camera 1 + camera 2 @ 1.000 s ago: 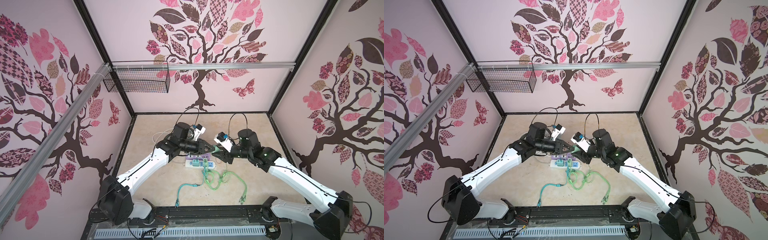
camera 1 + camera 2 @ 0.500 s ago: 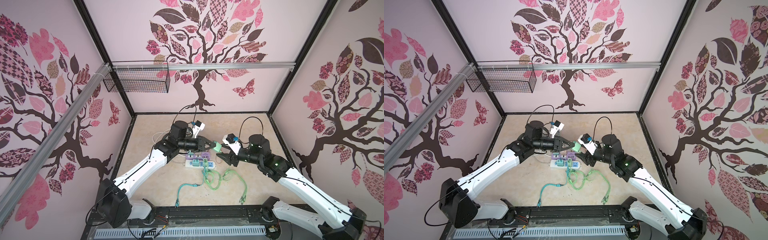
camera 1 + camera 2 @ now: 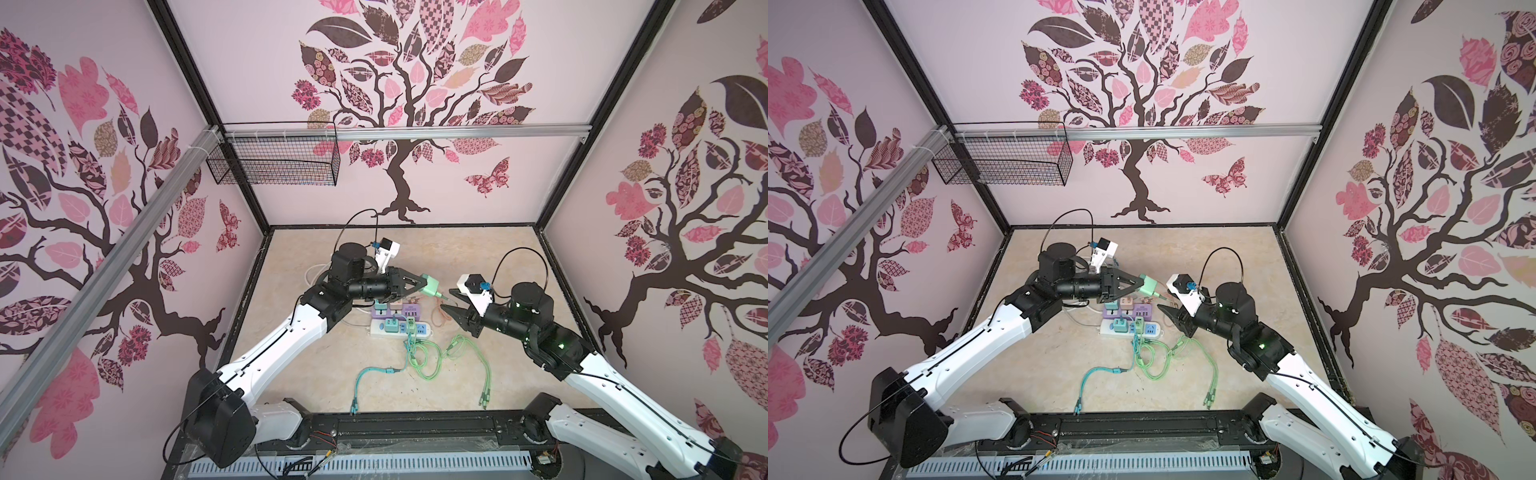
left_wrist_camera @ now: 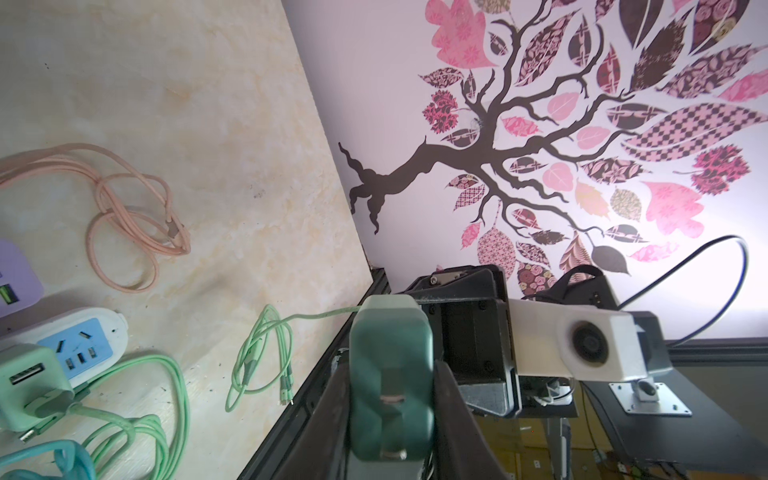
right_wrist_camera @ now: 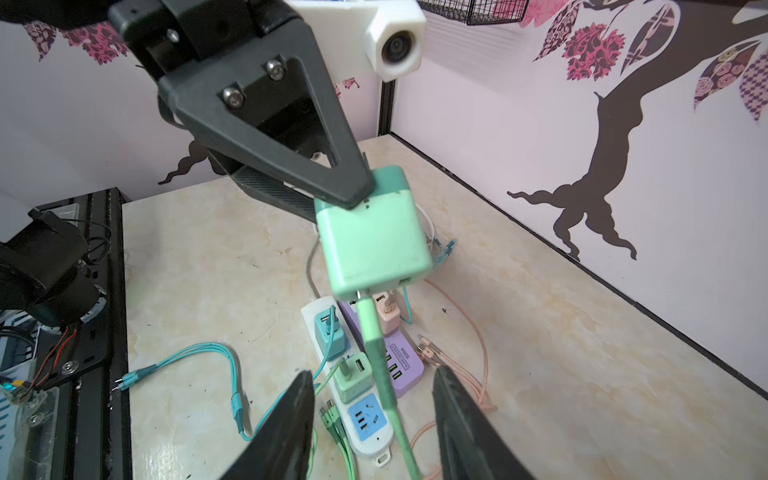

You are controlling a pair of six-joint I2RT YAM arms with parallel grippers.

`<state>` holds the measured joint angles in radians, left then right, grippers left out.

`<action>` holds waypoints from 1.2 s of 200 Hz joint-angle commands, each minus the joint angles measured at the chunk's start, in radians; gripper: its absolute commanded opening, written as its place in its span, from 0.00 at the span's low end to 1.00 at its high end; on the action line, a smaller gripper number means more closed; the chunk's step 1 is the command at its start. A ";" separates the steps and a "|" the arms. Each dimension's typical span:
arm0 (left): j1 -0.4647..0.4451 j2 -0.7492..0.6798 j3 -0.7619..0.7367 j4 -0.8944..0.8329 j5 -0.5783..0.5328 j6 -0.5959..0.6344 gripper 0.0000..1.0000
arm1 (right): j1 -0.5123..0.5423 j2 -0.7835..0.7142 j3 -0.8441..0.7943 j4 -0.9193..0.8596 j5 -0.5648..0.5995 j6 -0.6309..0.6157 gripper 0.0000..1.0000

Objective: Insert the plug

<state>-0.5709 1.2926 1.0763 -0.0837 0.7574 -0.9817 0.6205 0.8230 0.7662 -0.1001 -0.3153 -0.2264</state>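
Arms both reach inward over the table (image 3: 478, 257): left arm stretched level, left gripper (image 3: 426, 284) above the white power strip (image 3: 376, 331), right arm bent, right gripper (image 5: 372, 374) facing it from the strip's right. The purple power strip lies behind the white strip, cables to its right. Left fingers (image 5: 291, 158) clamp the green plug (image 5: 374, 232) in the air over the strip; right fingers (image 5: 291, 415) stand parted, the plug's green cable (image 5: 376, 345) passing between them untouched.

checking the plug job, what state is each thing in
left tool, shut on green charger
green charger, held in the air, cable plugged in
right tool, open, cable between its jaws
white power strip, partly filled, blue socket free
purple power strip, pink charger in
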 commanded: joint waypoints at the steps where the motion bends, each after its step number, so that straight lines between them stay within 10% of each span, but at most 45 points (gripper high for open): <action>1: 0.024 -0.023 -0.052 0.105 -0.012 -0.098 0.01 | 0.002 -0.022 -0.005 0.054 -0.022 0.024 0.49; 121: 0.044 -0.058 -0.185 0.443 -0.087 -0.392 0.00 | 0.004 -0.014 -0.150 0.346 -0.165 0.275 0.50; 240: -0.046 -0.072 -0.351 0.893 -0.177 -0.242 0.00 | 0.004 0.109 -0.147 0.767 -0.157 0.831 0.63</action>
<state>-0.6067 1.2419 0.7856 0.6189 0.6117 -1.2728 0.6209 0.9134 0.6064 0.5259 -0.4679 0.4770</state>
